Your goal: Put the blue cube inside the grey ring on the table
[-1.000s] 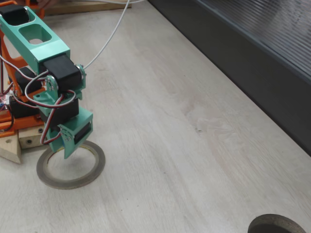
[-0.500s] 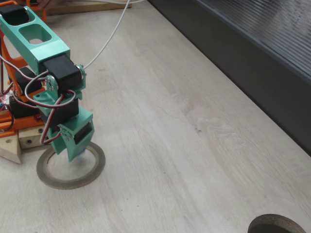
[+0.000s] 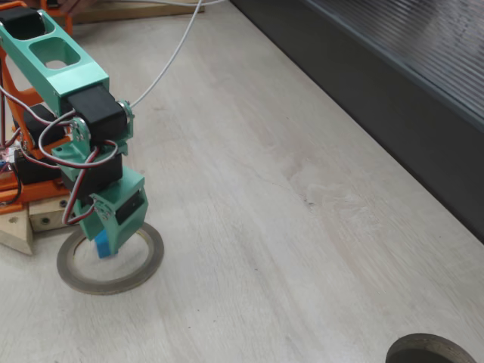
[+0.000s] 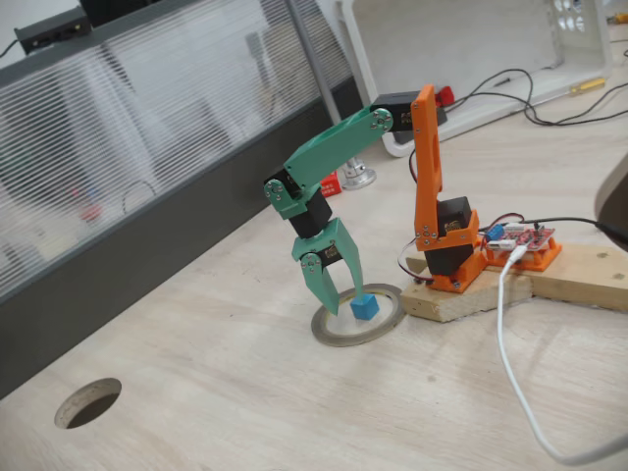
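One blue cube (image 4: 364, 308) sits inside the grey ring (image 4: 329, 334), on the table (image 4: 245, 392) that shows through the ring's opening. The teal gripper (image 4: 340, 301) stands right over the ring with its fingers spread apart, the cube just beside one fingertip and free of the grasp. In a fixed view the cube (image 3: 101, 244) peeks out from under the gripper (image 3: 113, 231), within the ring (image 3: 144, 272).

Beside the ring lies the wooden base block (image 4: 461, 294) carrying the orange arm mount (image 4: 432, 186). The table is pale wood grain, and a dark grey ribbed panel (image 3: 393, 83) runs along its far edge. Well apart from the ring, a dark round hole (image 3: 431, 352) shows at the table's edge.

The side-on fixed view shows the round hole (image 4: 88, 402) in the tabletop, a white cable (image 4: 510, 363) and a red circuit board (image 4: 520, 240) on the block.
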You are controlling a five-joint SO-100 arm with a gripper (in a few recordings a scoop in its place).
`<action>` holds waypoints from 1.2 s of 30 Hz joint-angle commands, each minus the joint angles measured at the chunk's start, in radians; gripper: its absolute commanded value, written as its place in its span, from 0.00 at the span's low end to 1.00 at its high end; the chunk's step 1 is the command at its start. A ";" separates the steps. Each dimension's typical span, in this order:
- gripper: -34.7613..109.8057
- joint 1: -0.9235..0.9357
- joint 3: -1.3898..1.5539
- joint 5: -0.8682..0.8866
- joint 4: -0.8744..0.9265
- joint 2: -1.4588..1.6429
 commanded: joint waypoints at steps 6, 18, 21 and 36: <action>0.43 0.006 0.005 0.008 0.015 0.028; 0.43 0.005 -0.003 0.012 0.011 0.043; 0.43 0.005 -0.003 0.014 0.011 0.043; 0.24 0.003 -0.052 0.014 0.008 0.044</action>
